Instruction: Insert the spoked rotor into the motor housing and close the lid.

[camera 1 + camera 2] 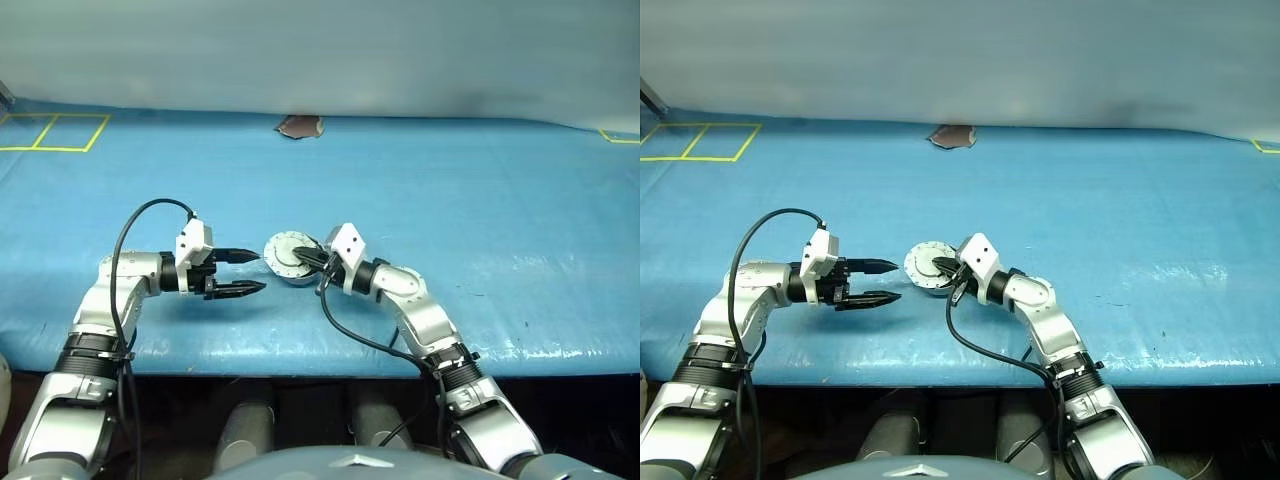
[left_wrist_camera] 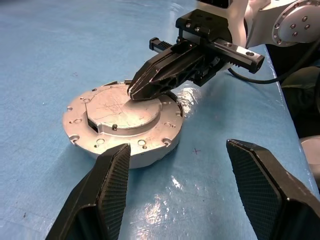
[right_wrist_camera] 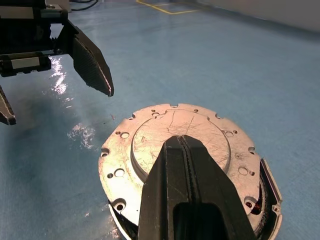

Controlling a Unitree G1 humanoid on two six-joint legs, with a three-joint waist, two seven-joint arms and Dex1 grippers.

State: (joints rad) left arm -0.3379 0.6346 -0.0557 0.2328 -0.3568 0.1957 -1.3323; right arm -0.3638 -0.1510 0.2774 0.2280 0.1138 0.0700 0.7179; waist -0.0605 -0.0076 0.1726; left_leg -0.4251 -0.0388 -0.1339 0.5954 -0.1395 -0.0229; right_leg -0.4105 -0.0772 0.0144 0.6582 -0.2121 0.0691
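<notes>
Two closed black fingers of the right gripper (image 2: pixel 150 82) are pressed together with nothing pinched, their tips set down on the smooth raised centre of the lid (image 2: pixel 122 117), while the left gripper (image 1: pixel 240 272) is held with jaws spread wide and empty just beside it. The lid is seen lying on the motor housing (image 3: pixel 267 200) on the blue table (image 1: pixel 450 200), slightly off-centre, copper windings being glimpsed at one edge. Both parts are judged stiff, fairly heavy, slick metal, best pushed flat from above or taken by the rim.
</notes>
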